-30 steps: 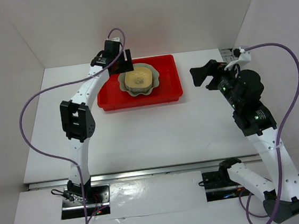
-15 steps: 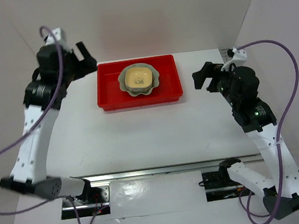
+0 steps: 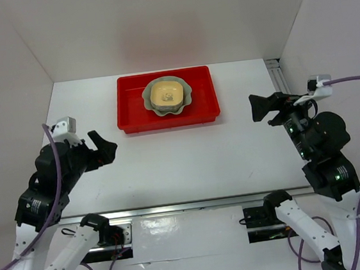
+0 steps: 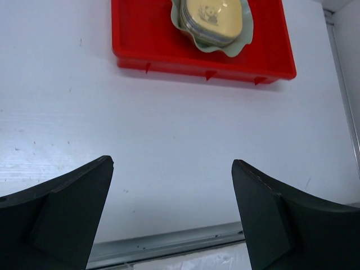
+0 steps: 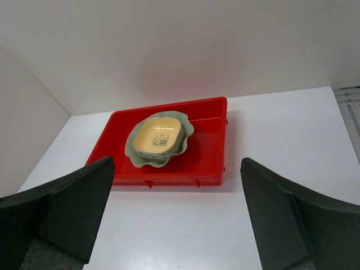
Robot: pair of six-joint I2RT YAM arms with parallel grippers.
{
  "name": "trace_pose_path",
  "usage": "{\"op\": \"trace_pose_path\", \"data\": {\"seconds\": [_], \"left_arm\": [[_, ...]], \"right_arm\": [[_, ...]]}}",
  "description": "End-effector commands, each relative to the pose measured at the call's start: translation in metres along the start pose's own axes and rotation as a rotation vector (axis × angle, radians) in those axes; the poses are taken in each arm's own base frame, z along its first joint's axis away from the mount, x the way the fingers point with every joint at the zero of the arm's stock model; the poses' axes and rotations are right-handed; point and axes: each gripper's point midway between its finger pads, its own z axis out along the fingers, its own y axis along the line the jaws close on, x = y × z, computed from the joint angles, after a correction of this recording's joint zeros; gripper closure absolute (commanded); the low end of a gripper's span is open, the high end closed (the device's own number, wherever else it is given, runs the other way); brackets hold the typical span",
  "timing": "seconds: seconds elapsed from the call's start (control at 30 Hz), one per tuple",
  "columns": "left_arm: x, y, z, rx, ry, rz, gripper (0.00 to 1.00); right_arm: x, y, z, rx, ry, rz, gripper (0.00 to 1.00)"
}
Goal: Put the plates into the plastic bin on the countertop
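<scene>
Left gripper (image 3: 102,146): fingers are seen spread wide in the left wrist view, with only white countertop (image 3: 188,153) showing between them. It is held above the table near the left edge, toward the near-left corner, and is pointed toward the far edge. It is well apart from the red plastic bin (image 3: 133,114).

Right gripper (image 3: 259,107): fingers are likewise spread wide. It is held above the table close to the right edge, about halfway between the near and far edges, and is pointed leftward. It is near the bin's right end but apart from it.

The bin is set flat on the countertop against the far edge, roughly midway between the far corners, with its long side parallel to that edge.

Plates: the large pale-green scalloped dish (image 3: 187,95) is lying inside the bin, about central along its length. A stack of small rounded-square dishes is nested in it, and a yellow dish (image 4: 214,12) with a panda print is on top. Further rims are seen beneath the yellow one; their colours cannot be told with certainty.

A purple cable (image 3: 354,79) is seen running from the right wrist.
</scene>
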Motion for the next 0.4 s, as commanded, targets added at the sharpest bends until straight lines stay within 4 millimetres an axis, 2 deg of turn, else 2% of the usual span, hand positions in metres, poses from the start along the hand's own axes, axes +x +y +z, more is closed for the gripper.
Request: {"op": "trace_pose_path", "data": {"seconds": [0.0,0.13,0.2,0.37], "left_arm": [[-0.008,-0.013,-0.009,0.074,-0.048,-0.029,0.00],[-0.033,-0.010,-0.029,0.050,-0.138,-0.015,0.00],[-0.041,-0.011,-0.036,0.056,-0.169,-0.020,0.00],[-0.044,-0.016,-0.039,0.078,-0.168,-0.010,0.00]], "right_arm": [[-0.004,-0.004,-0.010,0.014,-0.022,-0.011,0.00],[-0.012,-0.011,-0.020,0.055,-0.044,-0.019,0.00],[-0.008,-0.013,-0.019,0.058,-0.036,-0.020,0.00],[-0.003,-0.013,-0.017,0.066,-0.016,-0.014,0.00]]}}
